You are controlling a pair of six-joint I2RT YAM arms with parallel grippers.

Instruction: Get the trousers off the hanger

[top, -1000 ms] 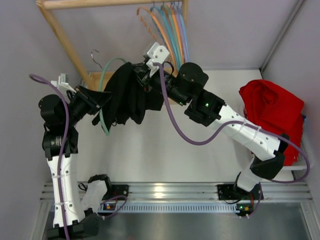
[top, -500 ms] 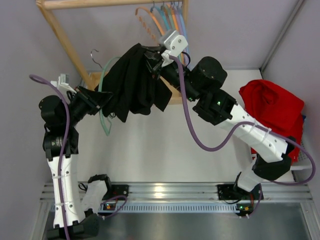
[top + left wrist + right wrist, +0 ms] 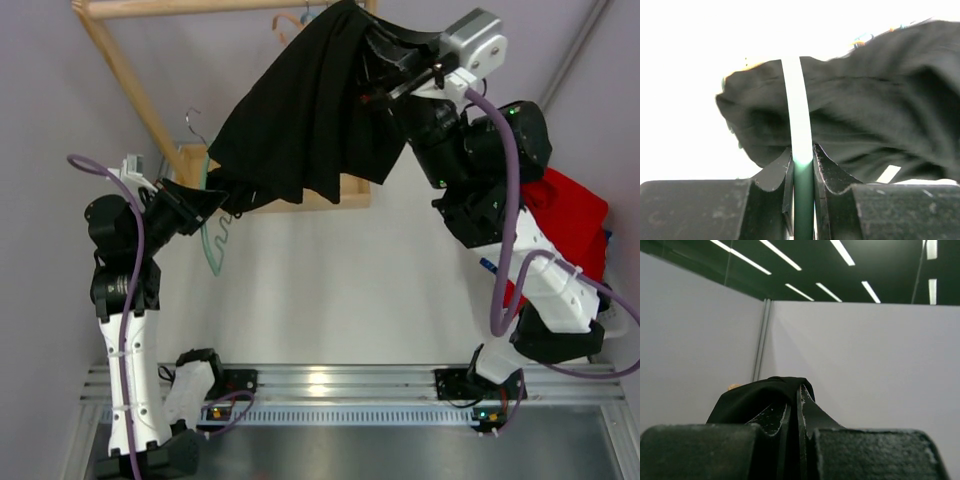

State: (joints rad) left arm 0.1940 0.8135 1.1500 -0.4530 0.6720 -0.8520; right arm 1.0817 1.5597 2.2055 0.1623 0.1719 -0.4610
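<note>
left gripper is clamping its jaws on the thin mint-green hanger above the far left corner of the table. in the left wrist view the plastic bar is running straight up between the two fingers, which are pressing on it from both sides. the hanger's wavy notched arm is hanging down below the grip, and its grey metal hook is poking up beside the wooden rack.

right gripper is pinching one end of the black trousers with its jaws closed on a fold of cloth. it is holding that end high over the table's far edge, close to the rack's top bar. the right wrist view is showing the dark fabric bunching over and around the fingertips.

the trousers are stretching in a wide, slanting sheet from the right gripper down to the hanger, where their lower end is draping over the green bar just beyond the left fingers. their loose hem is sagging over the rack's base board.

a bright red garment is lying at the table's right edge, partly behind the right arm.
</note>
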